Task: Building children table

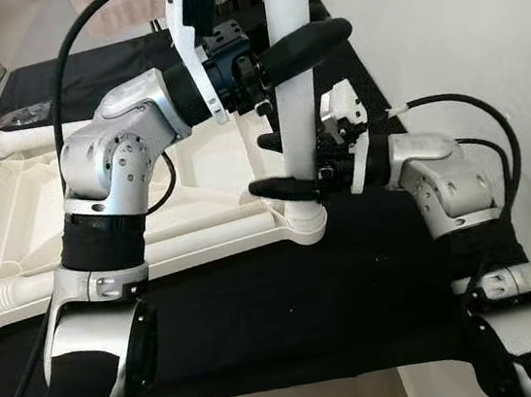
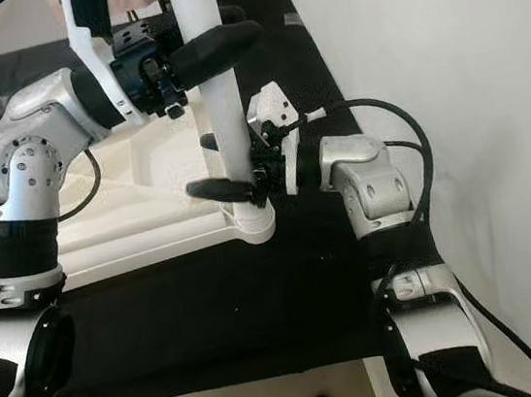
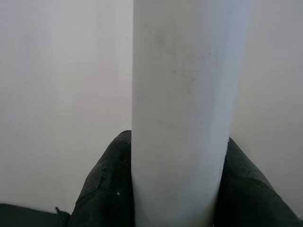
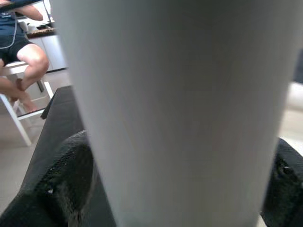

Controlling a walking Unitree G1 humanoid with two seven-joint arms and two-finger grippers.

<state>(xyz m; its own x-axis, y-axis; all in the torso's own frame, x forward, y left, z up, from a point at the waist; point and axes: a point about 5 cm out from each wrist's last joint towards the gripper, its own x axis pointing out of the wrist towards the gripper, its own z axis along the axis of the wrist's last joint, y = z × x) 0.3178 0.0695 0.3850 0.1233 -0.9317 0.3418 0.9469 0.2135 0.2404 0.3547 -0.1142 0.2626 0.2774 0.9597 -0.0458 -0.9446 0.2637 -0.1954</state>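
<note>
Black cloth (image 1: pixel 289 303) covers the work table under the upturned white tabletop (image 1: pixel 195 183). My left tool (image 1: pixel 299 42) and right tool (image 1: pixel 286 166) both clamp the upright leg (image 1: pixel 297 106) at the tabletop's corner socket (image 1: pixel 306 221). Uneven pushing could tilt and jam it. Beyond that corner the wall (image 1: pixel 458 26) stands near, leaving little room.

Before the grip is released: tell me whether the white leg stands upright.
Upright: the white leg rises straight from its corner socket, with both grippers' fingers around it.
</note>
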